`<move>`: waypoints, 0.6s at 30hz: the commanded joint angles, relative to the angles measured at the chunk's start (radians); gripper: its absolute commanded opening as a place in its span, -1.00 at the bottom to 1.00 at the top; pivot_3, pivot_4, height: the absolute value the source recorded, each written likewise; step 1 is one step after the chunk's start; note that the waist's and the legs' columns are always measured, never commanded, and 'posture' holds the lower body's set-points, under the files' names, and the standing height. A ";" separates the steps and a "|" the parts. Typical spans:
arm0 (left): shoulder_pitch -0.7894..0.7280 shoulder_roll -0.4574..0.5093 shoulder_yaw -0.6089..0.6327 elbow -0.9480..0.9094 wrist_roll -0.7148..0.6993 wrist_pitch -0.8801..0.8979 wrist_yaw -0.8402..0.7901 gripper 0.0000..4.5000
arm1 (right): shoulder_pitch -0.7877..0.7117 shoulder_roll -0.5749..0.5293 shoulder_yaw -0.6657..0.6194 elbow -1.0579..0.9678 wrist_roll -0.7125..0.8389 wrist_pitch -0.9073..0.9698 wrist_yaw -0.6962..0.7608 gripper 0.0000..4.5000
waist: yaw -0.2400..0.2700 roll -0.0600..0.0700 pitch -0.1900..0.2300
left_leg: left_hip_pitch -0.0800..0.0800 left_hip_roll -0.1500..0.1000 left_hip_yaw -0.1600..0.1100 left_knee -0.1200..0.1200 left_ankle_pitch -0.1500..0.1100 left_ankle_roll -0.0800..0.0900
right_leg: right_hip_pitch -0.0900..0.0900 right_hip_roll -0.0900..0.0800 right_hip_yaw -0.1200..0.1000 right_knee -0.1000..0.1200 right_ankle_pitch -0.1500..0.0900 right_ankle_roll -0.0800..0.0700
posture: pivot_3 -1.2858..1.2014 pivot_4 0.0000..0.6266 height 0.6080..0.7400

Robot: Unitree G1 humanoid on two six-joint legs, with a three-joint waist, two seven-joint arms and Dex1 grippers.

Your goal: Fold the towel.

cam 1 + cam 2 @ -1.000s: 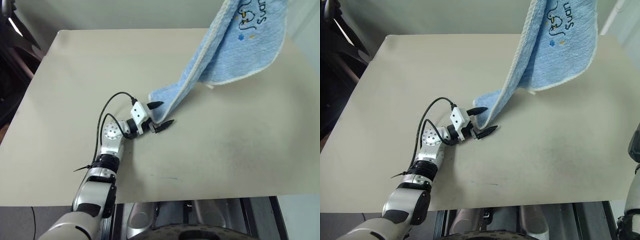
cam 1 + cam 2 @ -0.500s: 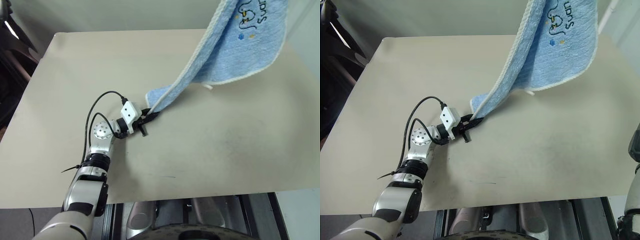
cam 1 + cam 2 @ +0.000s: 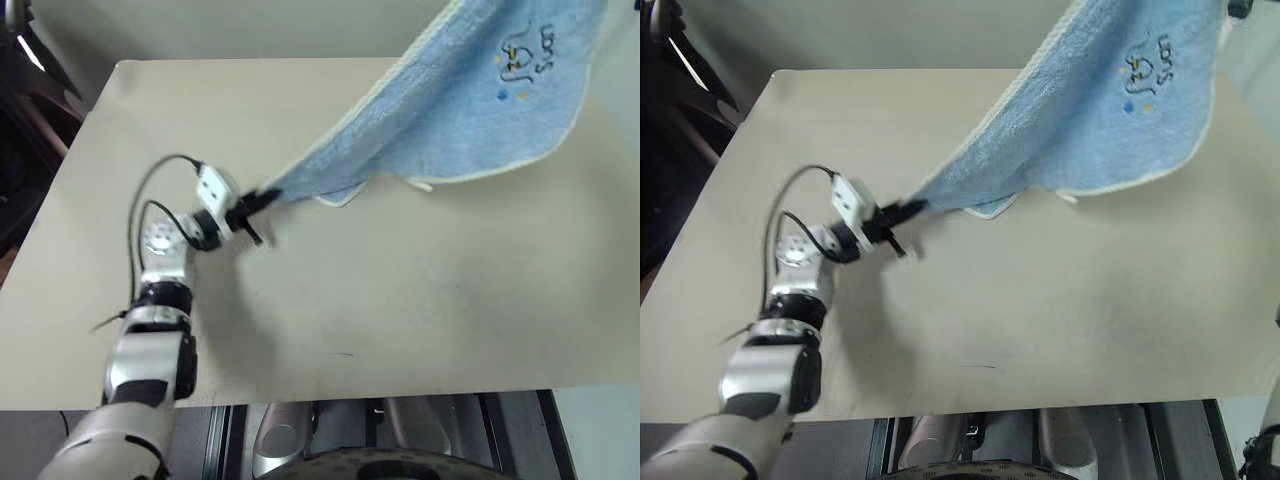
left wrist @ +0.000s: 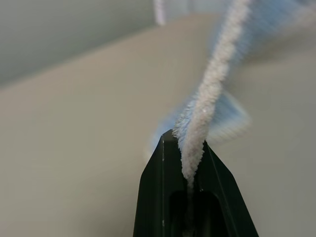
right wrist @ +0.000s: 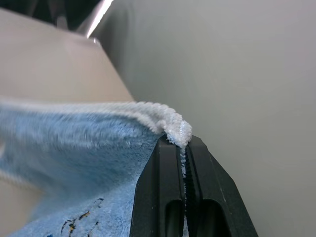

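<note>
The light-blue towel [image 3: 470, 100] with cream edging hangs stretched in the air over the beige table [image 3: 420, 290], running from lower left up to the top right. Black marks [image 3: 1148, 62] show on its upper part. My left gripper [image 3: 262, 200] is shut on the towel's lower corner, lifted off the table; in the left wrist view the white edging [image 4: 197, 143] is pinched between the black fingers. In the right wrist view my right gripper [image 5: 183, 148] is shut on the towel's upper edge [image 5: 148, 113]. A small white loop [image 3: 420, 184] dangles from the lower hem.
The table's far edge meets a pale wall [image 3: 250, 25]. Dark furniture [image 3: 25, 110] stands past the table's left side. The table's near edge runs along the bottom, with metal framework [image 3: 380, 440] below it.
My left gripper closed on the towel's lower corner, then moved left and up, lifting the corner off the table. The towel went from hanging to stretched out between the grippers.
</note>
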 commanded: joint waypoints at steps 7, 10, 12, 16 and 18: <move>-0.307 0.066 0.077 0.155 0.001 0.071 0.018 -0.99 | 0.123 -0.105 -0.076 0.042 -0.011 -0.093 0.023 -1.00 | 0.003 0.000 0.000 | -0.003 0.000 0.000 0.000 -0.001 0.001 | -0.001 -0.001 0.000 -0.004 0.001 0.002 | 0.03 -0.52 0.89; -0.388 0.079 0.044 0.206 0.065 0.087 0.057 -0.99 | 0.187 -0.128 -0.075 0.030 -0.018 -0.148 0.047 -1.00 | 0.003 0.000 0.000 | -0.004 0.000 0.001 -0.001 -0.001 0.002 | -0.001 -0.001 0.000 -0.007 0.001 0.002 | 0.03 -0.52 0.89; -0.444 0.081 0.029 0.236 0.100 0.140 0.087 -0.99 | 0.187 -0.116 -0.066 0.048 -0.034 -0.142 0.015 -1.00 | 0.001 0.001 0.001 | -0.004 0.000 0.001 -0.001 -0.001 0.002 | -0.001 -0.001 0.000 -0.009 0.001 0.003 | 0.03 -0.52 0.89; -0.514 0.080 0.010 0.261 0.156 0.176 0.103 -0.99 | 0.143 -0.076 -0.031 0.170 -0.117 -0.189 -0.083 -1.00 | -0.003 0.001 0.001 | -0.004 0.000 0.000 -0.002 -0.001 0.002 | -0.001 0.000 0.001 -0.012 0.004 0.008 | 0.03 -0.52 0.89; -0.551 0.083 -0.020 0.271 0.207 0.200 0.131 -0.99 | 0.105 -0.042 -0.020 0.258 -0.160 -0.231 -0.152 -1.00 | -0.005 0.002 0.001 | -0.004 0.000 0.000 -0.002 -0.001 0.002 | -0.001 0.000 0.001 -0.013 0.006 0.012 | 0.03 -0.52 0.89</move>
